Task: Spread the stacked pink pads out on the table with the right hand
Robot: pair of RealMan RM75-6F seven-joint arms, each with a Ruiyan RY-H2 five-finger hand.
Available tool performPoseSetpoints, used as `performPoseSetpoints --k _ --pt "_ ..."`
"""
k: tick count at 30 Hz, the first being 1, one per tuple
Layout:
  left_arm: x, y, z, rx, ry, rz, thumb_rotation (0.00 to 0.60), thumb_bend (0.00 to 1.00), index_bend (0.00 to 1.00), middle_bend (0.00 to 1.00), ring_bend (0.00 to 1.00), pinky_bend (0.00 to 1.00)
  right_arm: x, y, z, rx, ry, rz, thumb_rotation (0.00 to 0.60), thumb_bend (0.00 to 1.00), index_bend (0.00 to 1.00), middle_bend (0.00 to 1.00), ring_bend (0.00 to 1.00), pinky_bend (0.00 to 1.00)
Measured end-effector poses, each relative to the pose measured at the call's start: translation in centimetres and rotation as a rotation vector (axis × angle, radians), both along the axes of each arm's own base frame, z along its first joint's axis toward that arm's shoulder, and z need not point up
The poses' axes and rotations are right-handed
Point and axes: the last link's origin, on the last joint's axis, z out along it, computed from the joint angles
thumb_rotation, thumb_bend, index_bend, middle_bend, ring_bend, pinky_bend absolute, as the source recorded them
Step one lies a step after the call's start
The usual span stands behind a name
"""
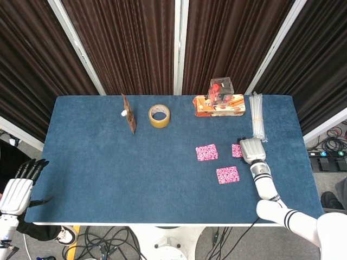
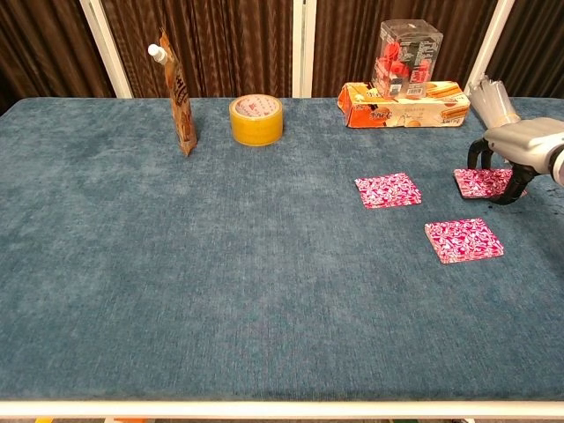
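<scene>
Lying apart on the blue tabletop [image 2: 220,264] are three pink pads: one [image 2: 388,190] toward the middle, one [image 2: 463,241] nearer the front edge, and a third [image 2: 483,182] to the right, which the right hand [image 2: 520,152] grips with its dark fingers [image 2: 506,191] curled down around it at the cloth. Behind them stand an orange snack box [image 2: 405,104] with a clear container of red pieces [image 2: 407,57] on top, a bundle of clear straws [image 1: 257,116], a roll of tape [image 2: 256,120] and an upright brown pouch [image 2: 181,95]. Off the tabletop's front left corner, the left hand [image 1: 17,190] hangs empty with fingers extended.
</scene>
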Motion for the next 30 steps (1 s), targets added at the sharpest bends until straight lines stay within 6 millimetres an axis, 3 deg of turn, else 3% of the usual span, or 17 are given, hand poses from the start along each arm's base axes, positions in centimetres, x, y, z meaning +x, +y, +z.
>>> performPoseSetpoints --k 5,14,19,22,25,27,30 --pt "0.0 0.0 0.0 0.001 -0.003 -0.004 0.600 0.00 0.11 0.09 0.00 0.10 0.0 0.2 0.6 0.017 -0.013 -0.003 0.600 0.10 0.13 0.13 0.75 0.80" --pt "0.0 0.0 0.1 0.005 -0.004 -0.004 0.600 0.00 0.11 0.09 0.00 0.10 0.8 1.0 1.2 0.031 -0.040 0.019 0.600 0.10 0.11 0.13 0.75 0.80" --pt "0.1 0.0 0.1 0.006 -0.001 -0.010 0.600 0.00 0.11 0.09 0.00 0.10 2.1 2.2 2.7 -0.003 -0.099 0.090 0.600 0.10 0.11 0.17 0.71 0.78" --pt "0.2 0.1 0.0 0.007 -0.001 -0.013 0.600 0.00 0.11 0.09 0.00 0.10 2.7 3.3 4.4 -0.049 -0.153 0.147 0.600 0.10 0.13 0.18 0.56 0.62" --pt "0.3 0.1 0.0 0.006 0.002 -0.016 0.600 0.00 0.11 0.09 0.00 0.10 2.4 4.9 6.4 -0.091 -0.188 0.202 0.600 0.10 0.12 0.12 0.21 0.21" --pt "0.5 0.2 0.0 0.007 0.001 -0.018 0.600 0.00 0.11 0.09 0.00 0.10 1.5 6.5 7.7 -0.109 -0.182 0.238 0.600 0.10 0.07 0.08 0.03 0.02" --pt "0.6 0.3 0.0 0.010 0.000 -0.022 0.600 0.00 0.11 0.09 0.00 0.10 -0.3 9.4 9.2 -0.134 -0.149 0.265 0.600 0.10 0.01 0.02 0.00 0.00"
